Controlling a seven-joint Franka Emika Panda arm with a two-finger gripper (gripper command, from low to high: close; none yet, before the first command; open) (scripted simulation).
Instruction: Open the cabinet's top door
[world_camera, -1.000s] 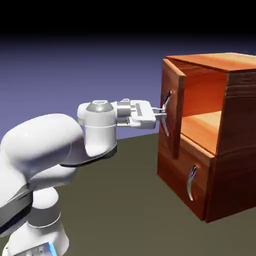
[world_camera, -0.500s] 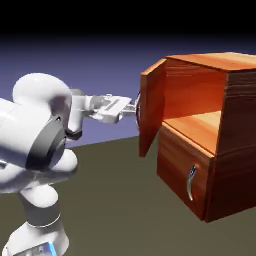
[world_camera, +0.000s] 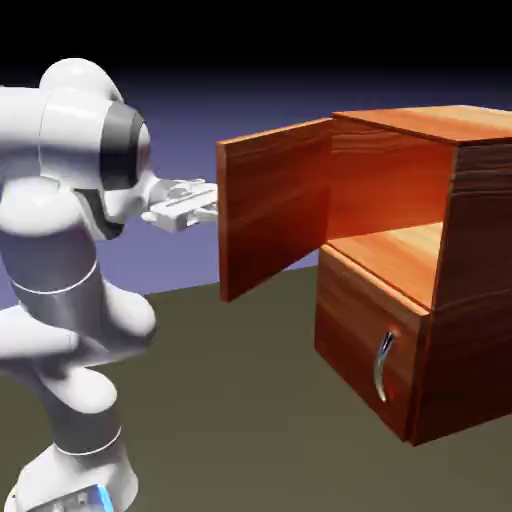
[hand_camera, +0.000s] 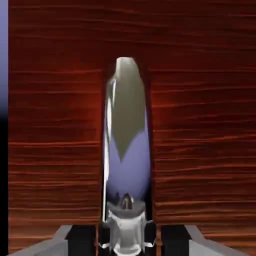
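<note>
At the exterior view's left, the white Franka Panda arm (world_camera: 70, 270) is seen rising tall, its two-finger gripper (world_camera: 205, 203) reached out level toward the free edge of the top door (world_camera: 272, 208), the tall reddish wood-grain front panel. That panel is shown swung wide on its hinge, standing out from the boxy reddish-brown cabinet (world_camera: 450, 290) so that only its plain inner face is presented to the camera. To the right, the upper compartment (world_camera: 400, 200) is laid bare, while the shorter lower panel (world_camera: 365, 345) with its curved silver handle (world_camera: 384, 366) is seen shut.

In the hand view, the door's own vertical curved silver handle (hand_camera: 127, 150) is caught upright between the two grey fingertips (hand_camera: 82, 239), which appear clamped on its lower end, the wood grain of the top door (hand_camera: 200, 125) filling the frame behind it.

The opening pull is judged to be in its closing stage, with the door well clear of the cabinet. What is called for next is probably a short further swing along the hinge's arc, or a release of the handle.
</note>
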